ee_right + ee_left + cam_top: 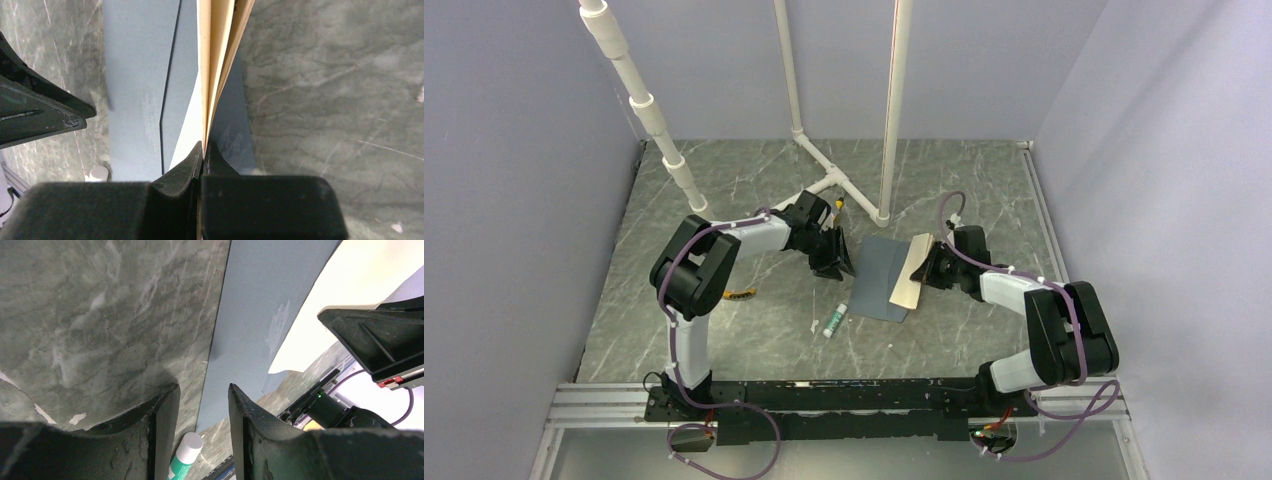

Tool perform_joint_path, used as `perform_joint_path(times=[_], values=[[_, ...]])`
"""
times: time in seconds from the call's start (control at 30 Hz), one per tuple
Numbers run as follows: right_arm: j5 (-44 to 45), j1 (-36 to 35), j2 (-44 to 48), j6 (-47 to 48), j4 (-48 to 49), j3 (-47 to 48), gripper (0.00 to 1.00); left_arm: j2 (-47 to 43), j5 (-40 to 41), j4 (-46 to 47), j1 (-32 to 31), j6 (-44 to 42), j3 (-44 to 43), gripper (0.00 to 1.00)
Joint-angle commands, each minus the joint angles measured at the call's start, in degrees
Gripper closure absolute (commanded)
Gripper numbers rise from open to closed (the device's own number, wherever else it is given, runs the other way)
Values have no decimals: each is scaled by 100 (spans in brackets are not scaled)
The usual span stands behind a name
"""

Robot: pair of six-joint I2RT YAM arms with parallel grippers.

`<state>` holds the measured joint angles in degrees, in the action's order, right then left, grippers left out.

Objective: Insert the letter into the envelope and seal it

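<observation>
Progress looks early to me. The letter (911, 275) isn't in the envelope (876, 278) yet, and nothing's sealed. The envelope lies flat on the surface (754, 200), roughly midway between the two arms. The letter stands on edge over its right side, curling. Can't tell whether its lower part touches the blue paper or hangs just above it. In the right wrist view there's a dark line running down the envelope. My guess is that's the flap edge or the opening, but I can't tell if it's open enough to take the sheet. So what's left, I reckon: slide the sheet in, fold the flap, stick it down. A glue stick (835, 320) lies just beside the envelope's near left corner, neither arm touching it.

Right jaws are clamped tight on the letter's edge, no gap at all. Left jaws stand partly open with nothing gripped, poised right at the envelope's left edge. Whether they actually touch it, I can't say.
</observation>
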<state>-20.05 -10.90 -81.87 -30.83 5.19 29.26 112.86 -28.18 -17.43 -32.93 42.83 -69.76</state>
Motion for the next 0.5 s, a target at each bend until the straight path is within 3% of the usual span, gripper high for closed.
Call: perform_joint_path(times=[0.0,0.47], values=[[21,-115,-100,144,491,-83,100,109,97,-259,-21,116,77,54],[746,-445,225,-292,49,174,100,200,-11,-182,-81,226,97,57]])
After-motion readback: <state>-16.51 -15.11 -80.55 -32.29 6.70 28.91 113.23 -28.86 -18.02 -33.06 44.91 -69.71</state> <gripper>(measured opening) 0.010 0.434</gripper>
